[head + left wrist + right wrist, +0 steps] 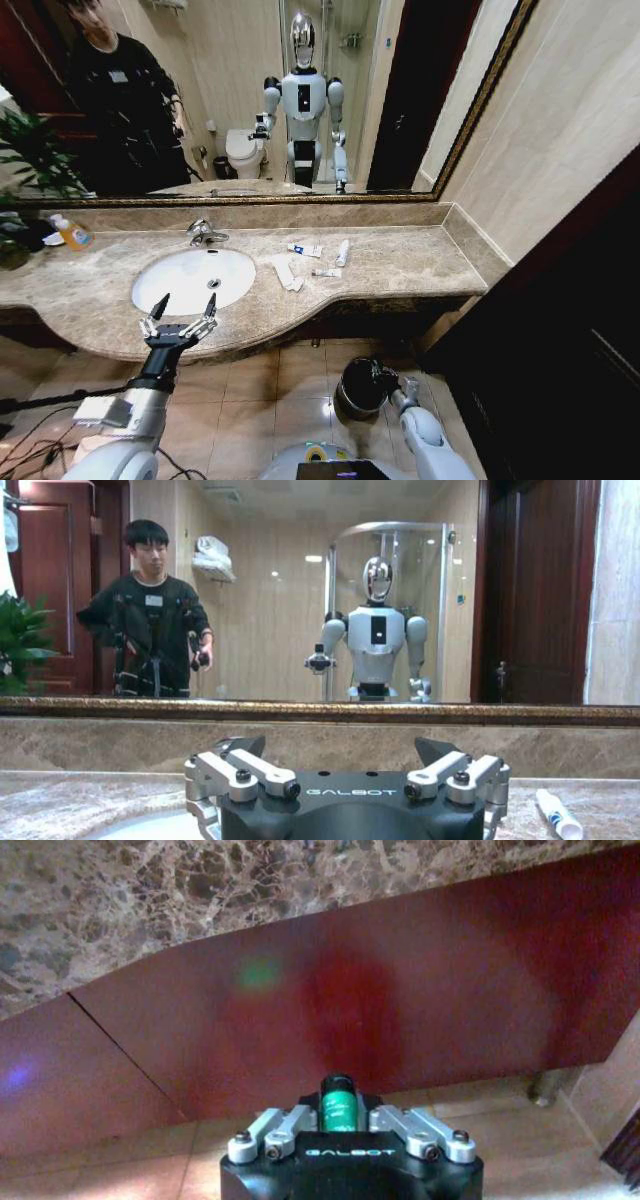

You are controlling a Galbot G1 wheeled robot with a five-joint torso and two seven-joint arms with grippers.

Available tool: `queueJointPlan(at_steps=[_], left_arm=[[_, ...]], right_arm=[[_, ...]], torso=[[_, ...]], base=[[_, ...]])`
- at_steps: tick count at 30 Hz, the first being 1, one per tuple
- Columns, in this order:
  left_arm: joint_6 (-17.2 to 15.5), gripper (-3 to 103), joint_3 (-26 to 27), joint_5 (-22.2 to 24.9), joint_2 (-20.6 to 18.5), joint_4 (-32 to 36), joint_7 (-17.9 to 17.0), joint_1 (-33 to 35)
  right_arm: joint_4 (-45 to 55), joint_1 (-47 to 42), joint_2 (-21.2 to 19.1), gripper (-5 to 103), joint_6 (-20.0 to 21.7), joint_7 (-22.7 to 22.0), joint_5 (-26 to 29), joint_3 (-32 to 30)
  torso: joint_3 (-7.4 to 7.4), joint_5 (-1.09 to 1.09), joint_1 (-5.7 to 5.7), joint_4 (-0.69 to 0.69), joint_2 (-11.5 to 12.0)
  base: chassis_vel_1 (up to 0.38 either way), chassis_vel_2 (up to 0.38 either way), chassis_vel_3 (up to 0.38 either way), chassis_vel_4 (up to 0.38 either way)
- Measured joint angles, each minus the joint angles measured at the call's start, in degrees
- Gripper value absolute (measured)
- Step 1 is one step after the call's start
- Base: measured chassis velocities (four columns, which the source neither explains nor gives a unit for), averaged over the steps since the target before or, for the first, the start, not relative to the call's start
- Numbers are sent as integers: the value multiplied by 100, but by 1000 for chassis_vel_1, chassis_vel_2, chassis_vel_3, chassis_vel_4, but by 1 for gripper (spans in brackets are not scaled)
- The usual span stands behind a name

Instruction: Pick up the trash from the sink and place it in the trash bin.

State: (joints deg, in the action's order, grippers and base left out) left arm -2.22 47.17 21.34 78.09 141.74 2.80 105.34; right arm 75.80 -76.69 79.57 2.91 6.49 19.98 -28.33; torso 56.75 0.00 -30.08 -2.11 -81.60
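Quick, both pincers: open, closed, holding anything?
Left pincer: open, empty, at the front edge of the sink.
Right pincer: closed on a small green piece, low over the trash bin.

Left end effector (183,305): fingers spread, at sink's (192,279) front edge.
Right end effector (392,381): low, over bin (360,387); grip unclear.
Trash (304,250): white bits on worktop (400,262).
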Motion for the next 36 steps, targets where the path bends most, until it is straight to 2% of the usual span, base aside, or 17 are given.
queueJointPlan(at_steps=[1,4,6,7,10,13,14,16,17,19,22,36], left_arm=[[0,100,0,0,0,0,0,0],[0,100,0,0,0,0,0,0],[0,100,0,0,0,0,0,0],[0,100,0,0,0,0,0,0],[0,100,0,0,0,0,0,0],[0,100,0,0,0,0,0,0],[0,100,0,0,0,0,0,0],[0,100,0,0,0,0,0,0],[0,100,0,0,0,0,0,0],[0,100,0,0,0,0,0,0],[0,100,0,0,0,0,0,0],[0,100,0,0,0,0,0,0]], right_arm=[[-12,16,1,32,-22,-35,-55,1],[-18,38,8,36,-33,-96,-76,7],[-30,67,44,47,-37,-161,-88,14],[-30,67,44,47,-37,-161,-88,14],[-40,71,97,64,-55,-207,-126,16],[-48,67,112,70,-70,-211,-145,17],[-61,58,117,80,-79,-212,-155,18],[-68,51,117,80,-82,-214,-157,19],[-73,44,117,90,-85,-224,-157,19],[-77,41,117,90,-88,-241,-157,19],[-109,34,123,99,-88,-292,-157,20],[-66,-78,117,100,-27,-372,-264,30]], torso=[[0,0,0,0,0],[0,0,0,0,0],[0,0,0,0,0],[0,0,0,0,0],[0,0,0,0,0],[0,0,0,0,0],[0,0,0,0,0],[0,0,0,0,0],[0,0,0,0,0],[0,0,0,0,0],[0,0,0,0,0],[0,0,0,0,0]], base=[[0,0,0,0],[0,0,0,0],[0,0,0,0],[0,0,0,0],[0,0,0,0],[0,0,0,0],[0,0,0,0],[0,0,0,0],[0,0,0,0],[0,0,0,0],[0,0,0,0],[0,0,0,0]])
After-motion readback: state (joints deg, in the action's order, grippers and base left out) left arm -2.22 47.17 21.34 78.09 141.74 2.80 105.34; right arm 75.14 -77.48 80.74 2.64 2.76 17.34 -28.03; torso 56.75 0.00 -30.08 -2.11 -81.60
